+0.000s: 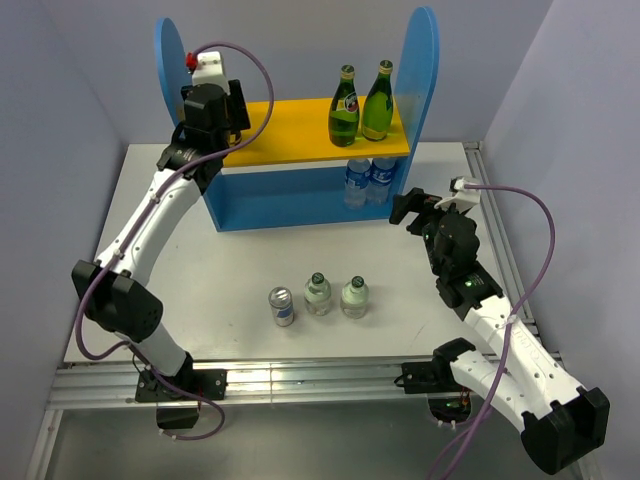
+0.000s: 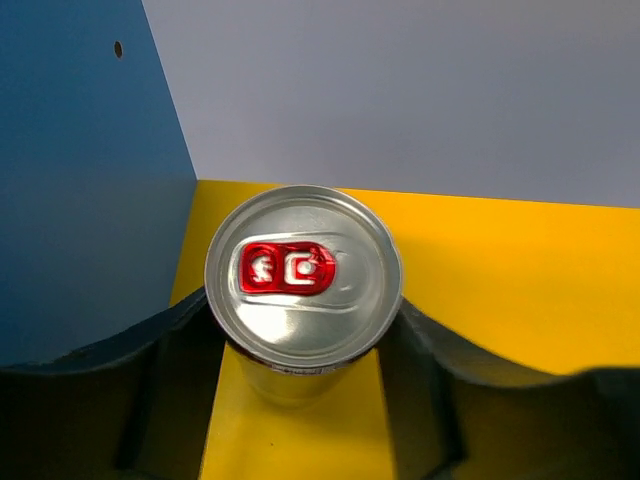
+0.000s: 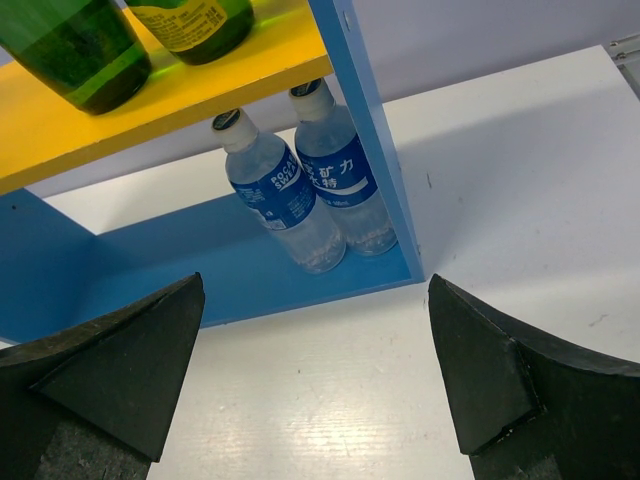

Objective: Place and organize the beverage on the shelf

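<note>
The shelf [image 1: 285,205] stands at the back of the table, and its yellow-orange upper board [image 1: 295,130] also shows in the left wrist view [image 2: 500,280]. My left gripper [image 1: 228,118] is at the left end of that board, beside the blue side panel [image 2: 80,180]. In the left wrist view the left gripper [image 2: 303,330] is opening around a silver can with a red tab [image 2: 303,275], which stands upright on the board. The can is hidden in the top view. My right gripper [image 1: 415,212] is open and empty over the table, in front of the shelf's right end [image 3: 315,380].
Two green glass bottles [image 1: 344,108] [image 1: 378,102] stand on the right of the upper board. Two clear water bottles with blue labels [image 3: 275,190] [image 3: 340,170] stand below them on the blue base. A silver can [image 1: 283,307] and two small green-capped bottles [image 1: 318,294] [image 1: 354,297] stand on the white table.
</note>
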Controlling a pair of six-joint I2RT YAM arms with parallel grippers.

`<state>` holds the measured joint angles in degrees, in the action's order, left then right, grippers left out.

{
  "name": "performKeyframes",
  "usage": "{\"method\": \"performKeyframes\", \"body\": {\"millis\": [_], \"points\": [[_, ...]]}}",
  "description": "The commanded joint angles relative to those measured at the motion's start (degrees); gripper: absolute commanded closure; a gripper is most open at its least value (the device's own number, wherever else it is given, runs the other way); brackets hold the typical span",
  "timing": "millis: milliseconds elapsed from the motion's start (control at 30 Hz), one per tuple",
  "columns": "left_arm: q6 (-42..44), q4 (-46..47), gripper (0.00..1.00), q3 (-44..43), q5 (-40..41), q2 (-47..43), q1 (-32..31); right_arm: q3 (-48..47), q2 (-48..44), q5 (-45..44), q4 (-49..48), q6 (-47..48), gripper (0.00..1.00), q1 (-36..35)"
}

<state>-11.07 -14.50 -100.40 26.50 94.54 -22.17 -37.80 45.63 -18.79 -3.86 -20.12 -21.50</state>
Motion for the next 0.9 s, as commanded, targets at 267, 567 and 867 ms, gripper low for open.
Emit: {"method": "performKeyframes", "body": {"millis": [267,567,867], "points": [[-0.70,4.75,0.01,3.54,-0.67,-8.31,-0.15,0.54,0.08,-0.73,-2.38,-0.36,0.00,-0.21],[-0.34,2.64,0.01,25.58,14.27,-28.43,-19.29,0.45,0.08,-0.64,-2.47,-0.45,0.00,-0.21],[-18.36,-4.47,0.01,51.26,16.39,-46.46,-34.86,0.62,-0.01,-1.42,-2.30,-0.53,0.00,-0.21]]}}
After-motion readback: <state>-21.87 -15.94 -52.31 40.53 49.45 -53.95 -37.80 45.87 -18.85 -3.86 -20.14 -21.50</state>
